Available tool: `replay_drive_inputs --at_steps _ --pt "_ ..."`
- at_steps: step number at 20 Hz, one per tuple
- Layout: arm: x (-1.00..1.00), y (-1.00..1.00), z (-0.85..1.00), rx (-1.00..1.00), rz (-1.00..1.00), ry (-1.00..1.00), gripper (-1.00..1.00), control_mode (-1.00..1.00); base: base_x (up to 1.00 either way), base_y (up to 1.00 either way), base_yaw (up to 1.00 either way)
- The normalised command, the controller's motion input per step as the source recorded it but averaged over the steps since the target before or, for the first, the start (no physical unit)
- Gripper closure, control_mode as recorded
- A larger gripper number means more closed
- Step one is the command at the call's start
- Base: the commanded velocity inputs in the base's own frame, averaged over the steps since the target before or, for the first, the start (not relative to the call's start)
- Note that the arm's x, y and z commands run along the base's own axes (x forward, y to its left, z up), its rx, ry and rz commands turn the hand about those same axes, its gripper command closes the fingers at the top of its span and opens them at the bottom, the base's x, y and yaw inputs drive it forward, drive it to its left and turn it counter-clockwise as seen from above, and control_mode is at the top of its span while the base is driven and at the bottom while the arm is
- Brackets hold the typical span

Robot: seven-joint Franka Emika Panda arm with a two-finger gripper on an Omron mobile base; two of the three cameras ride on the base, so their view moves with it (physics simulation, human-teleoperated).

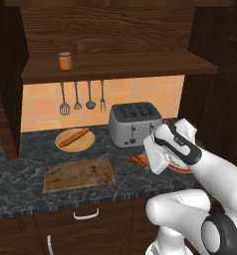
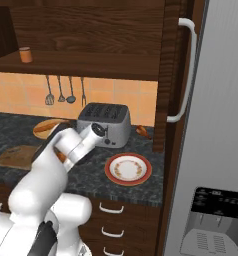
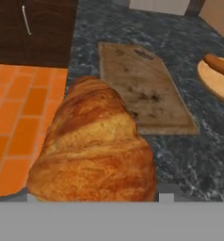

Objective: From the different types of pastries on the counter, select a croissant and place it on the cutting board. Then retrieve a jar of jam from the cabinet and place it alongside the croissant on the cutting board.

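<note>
Toaster (image 1: 134,123) by red-rimmed plate (image 2: 128,168) (utensils (image 1: 81,96) hang behind).

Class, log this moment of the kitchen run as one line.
phase: carry | end effector: shut on croissant, above counter | cutting board: bare | jar of jam: on cabinet shelf

The arm (image 1: 215,174) is mostly glossy white, built from fat rounded links that swell like smooth shells at each joint. A large dark grey disc with a lighter grey ring caps the joint nearest the base (it shows at the bottom of both base views). The hand (image 1: 165,147) is a blockier white piece, squared at its end, with a broad black band running along its upper side. A small black round cap sits on the wrist (image 2: 97,129) in the right base view.
</note>
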Motion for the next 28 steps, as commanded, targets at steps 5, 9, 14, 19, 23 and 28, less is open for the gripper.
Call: replay_drive_inputs --at_steps 5,9,14,19,23,28 --pt "0.13 1.00 0.53 -0.15 0.00 0.00 1.00 -1.00 0.00 0.00 0.00" --pt "0.38 0.93 0.40 -0.18 -0.02 0.08 1.00 -1.00 0.00 0.00 0.00" --pt "0.39 0.82 0.05 -0.15 -0.24 0.16 1.00 -1.00 0.00 0.00 0.00" --pt "0.34 0.60 0.04 -0.09 -0.33 0.18 1.00 -1.00 0.00 0.00 0.00" --pt "0.04 0.39 0.04 -0.01 -0.16 0.16 1.00 -1.00 0.00 0.00 0.00" --pt "0.00 0.41 0.00 0.00 0.00 0.11 1.00 -1.00 0.00 0.00 0.00"
